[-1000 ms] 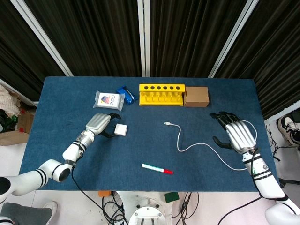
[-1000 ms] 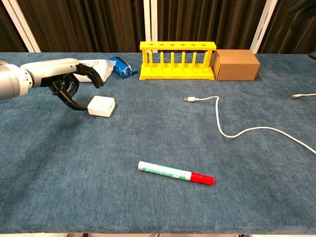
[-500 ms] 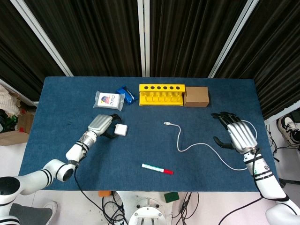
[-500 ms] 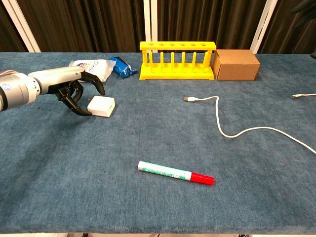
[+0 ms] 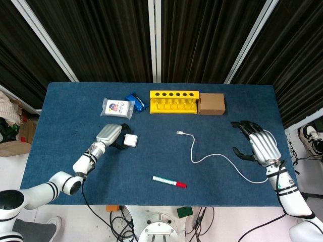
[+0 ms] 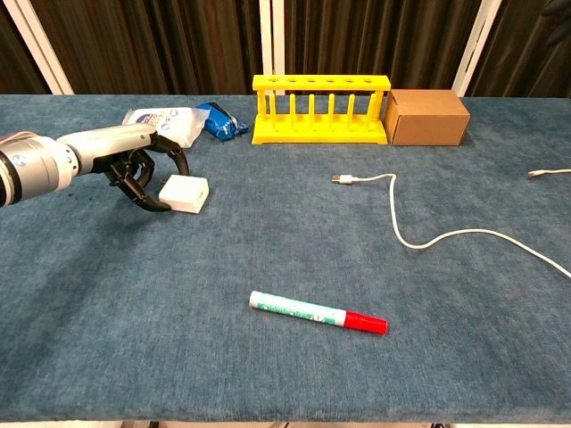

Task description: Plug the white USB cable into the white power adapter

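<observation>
Currently, nothing is plugged: the adapter [image 6: 184,193] is flanked by the curled fingers of the left hand [image 6: 143,169], not lifted; the cable [image 6: 403,227] lies untouched centre-right; the right hand [image 5: 260,146] is spread, empty.

left hand [image 5: 112,134] against white power adapter [image 5: 130,140]

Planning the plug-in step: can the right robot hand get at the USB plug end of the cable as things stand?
Probably yes. The right robot hand is open beside the cable, and the plug lies alone on bare cloth, with the marker and box well apart from it. It is a reach across, though.
</observation>
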Robot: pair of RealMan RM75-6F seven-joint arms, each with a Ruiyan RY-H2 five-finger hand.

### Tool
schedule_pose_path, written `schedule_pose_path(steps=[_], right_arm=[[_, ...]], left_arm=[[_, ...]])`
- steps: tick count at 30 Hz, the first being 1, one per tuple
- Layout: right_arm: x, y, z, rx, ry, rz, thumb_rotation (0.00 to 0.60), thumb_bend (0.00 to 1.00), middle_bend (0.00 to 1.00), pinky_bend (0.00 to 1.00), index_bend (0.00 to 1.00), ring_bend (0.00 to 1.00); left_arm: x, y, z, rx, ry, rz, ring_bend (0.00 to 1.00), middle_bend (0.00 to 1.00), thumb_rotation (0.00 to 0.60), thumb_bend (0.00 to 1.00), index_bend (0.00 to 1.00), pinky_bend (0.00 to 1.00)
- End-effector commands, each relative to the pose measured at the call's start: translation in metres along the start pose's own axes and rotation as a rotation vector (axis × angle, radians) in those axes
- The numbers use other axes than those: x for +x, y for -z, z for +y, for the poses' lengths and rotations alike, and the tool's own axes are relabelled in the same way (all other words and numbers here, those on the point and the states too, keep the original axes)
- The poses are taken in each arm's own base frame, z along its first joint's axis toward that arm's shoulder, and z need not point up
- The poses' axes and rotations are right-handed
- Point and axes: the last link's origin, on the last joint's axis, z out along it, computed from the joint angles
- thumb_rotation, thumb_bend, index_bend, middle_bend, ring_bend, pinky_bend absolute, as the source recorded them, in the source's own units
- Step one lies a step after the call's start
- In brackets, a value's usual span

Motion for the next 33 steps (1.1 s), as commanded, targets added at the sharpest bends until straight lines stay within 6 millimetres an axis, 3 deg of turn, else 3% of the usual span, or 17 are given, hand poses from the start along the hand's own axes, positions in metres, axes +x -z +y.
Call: schedule_pose_path(steps=[1, 8, 12, 15, 23, 33], right_arm=[[0.000, 0.000, 0.000, 0.001, 0.000, 0.001, 0.600, 0.33, 0.28, 0.21, 0.22, 0.13], [-0.008, -0.012, -0.007, 0.002, 0.032, -0.014, 0.600, 0.33, 0.31, 0.26, 0.24, 0.18], [-0.019, -0.037, -0.025, 0.016, 0.081, -0.032, 0.600, 0.33, 0.35, 0.38, 0.28, 0.24], [-0.033, -0.063, -0.043, 0.017, 0.111, -0.077, 0.600, 0.33, 0.37, 0.42, 0.31, 0.26], [-0.080, -0.134, -0.095, -0.058, 0.198, -0.209, 0.600, 0.34, 0.35, 0.42, 0.32, 0.26], [-0.132, -0.167, -0.131, -0.210, 0.373, -0.273, 0.600, 0.33, 0.28, 0.35, 0.34, 0.21]], left_arm=[[0.001, 0.000, 0.002, 0.003, 0.044, 0.035, 0.69, 0.36, 0.600, 0.23, 0.48, 0.85], [0.009, 0.007, 0.003, 0.012, 0.077, 0.078, 0.71, 0.48, 0.600, 0.25, 0.56, 0.88], [0.013, 0.016, 0.010, 0.011, 0.130, 0.109, 0.72, 0.50, 0.600, 0.26, 0.57, 0.88], [0.015, 0.021, 0.017, 0.004, 0.135, 0.121, 0.72, 0.50, 0.600, 0.26, 0.57, 0.88], [0.015, 0.030, 0.032, -0.021, 0.138, 0.129, 0.72, 0.50, 0.600, 0.26, 0.57, 0.88], [0.013, 0.036, 0.034, -0.037, 0.139, 0.144, 0.72, 0.50, 0.600, 0.26, 0.57, 0.88]])
